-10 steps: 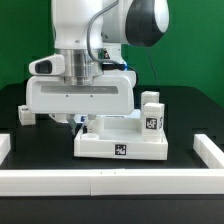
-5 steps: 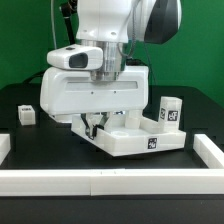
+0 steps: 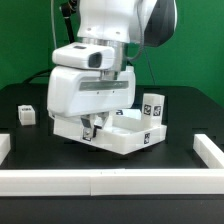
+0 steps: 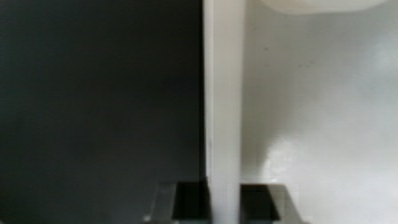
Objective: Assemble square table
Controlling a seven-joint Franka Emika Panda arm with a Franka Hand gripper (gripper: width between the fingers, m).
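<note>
Square tabletop (image 3: 128, 141) is held askew just above the black table (image 3: 192, 108), with its rim (image 4: 226, 100) pinched tight by the gripper (image 3: 90, 129). One leg (image 3: 153, 110) is stood at its far corner. A second leg (image 3: 26, 115) is left well apart, toward the exterior view's left.

Upright leg (image 3: 152, 108) on tabletop (image 3: 118, 142) corner; loose leg (image 3: 26, 115) apart, exterior view's left.

light: bright, even | shadows: soft | wrist view: blurred, whites washed out
</note>
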